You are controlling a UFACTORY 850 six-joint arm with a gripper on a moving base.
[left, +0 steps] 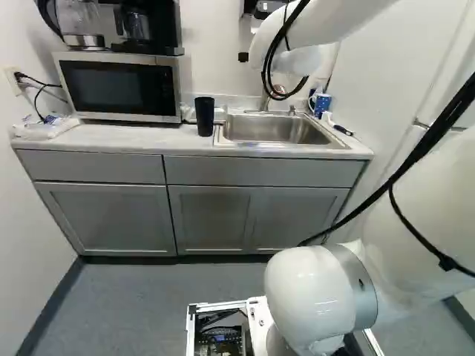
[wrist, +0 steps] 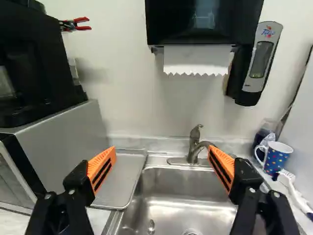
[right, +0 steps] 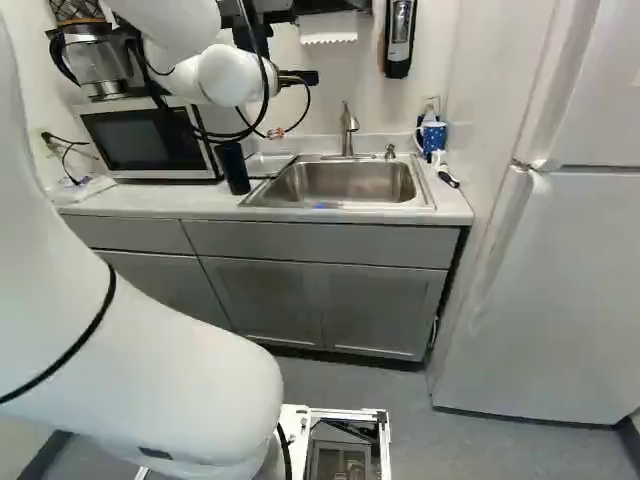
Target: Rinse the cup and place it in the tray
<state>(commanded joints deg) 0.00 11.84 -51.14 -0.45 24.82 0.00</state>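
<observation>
We see the surface running under the microwave, which stands at about ten o'clock from the sink. Between those two lies the metal tray. Our tool is wide — its two fingers stand far apart. The faucet rises at the sink's twelve o'clock. We find the black cup upright at about nine o'clock, near the tray — and the dotted mug at two.

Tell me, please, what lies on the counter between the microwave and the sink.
Between the microwave and the sink stands a black cup, as both base views show; a metal tray lies there too, seen best in the wrist view.
</observation>
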